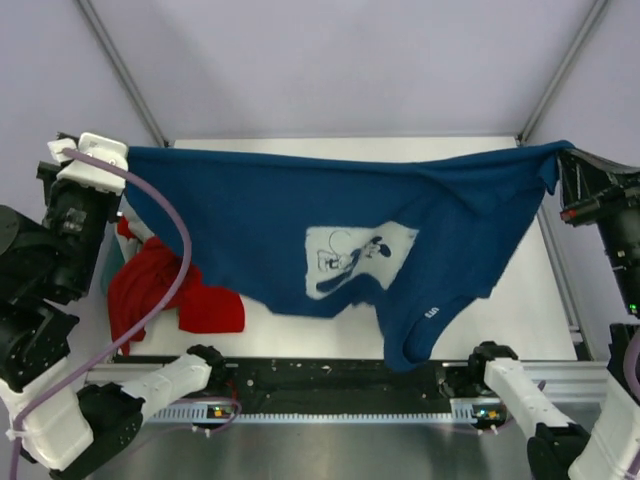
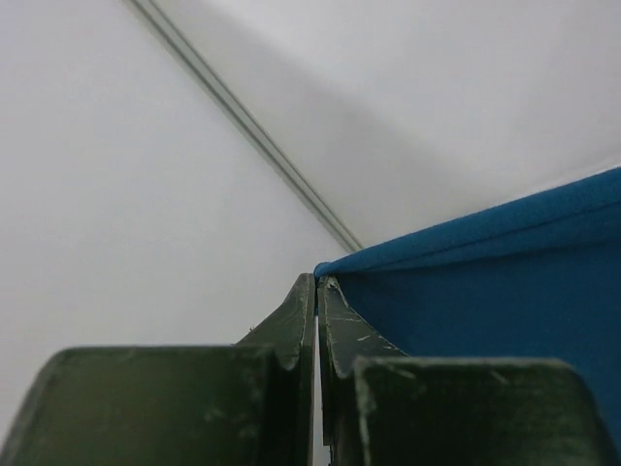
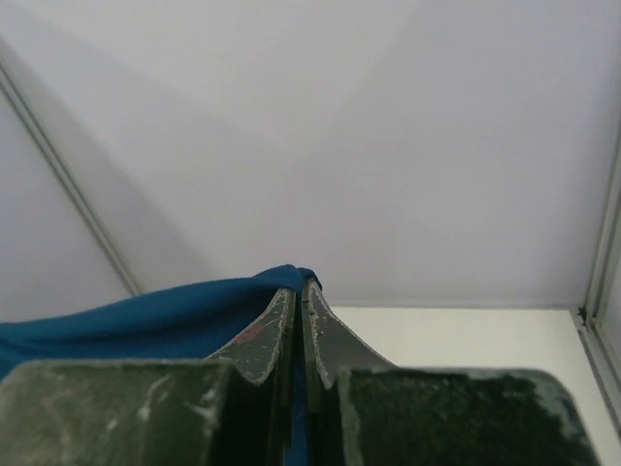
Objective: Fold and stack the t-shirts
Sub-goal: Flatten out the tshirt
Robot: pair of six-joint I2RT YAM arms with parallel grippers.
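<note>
While the navy t-shirt (image 1: 300, 215) is being held spread out above the table (image 1: 520, 310), its two upper corners are being pinched by the two arms. The corner over the table's left side is being clamped by the left gripper (image 2: 317, 284). In the left wrist view its fingers (image 2: 291, 335) are being pressed flat together, with the blue hem caught right at their tips. The corner over the table's right side is being clamped in the same way by the right gripper (image 3: 301, 289). There the jaws are closed on a small fold of blue cloth that is bunching over the tips.

Between the two grips the shirt's upper edge is being stretched across the far part of the table, sagging slightly in the middle. The rest of the cloth is being let hang toward the table's near edge, where one narrow part is drooping lowest, right of the table's middle. The white graphic (image 1: 357, 258) is being shown to the top camera, above the table's centre. A small white tag (image 1: 432, 313) is being shown just below and to the right of it.

The red t-shirt (image 1: 150, 290) is being left crumpled on the table's left side, partly covered by the navy shirt's lower left edge.
</note>
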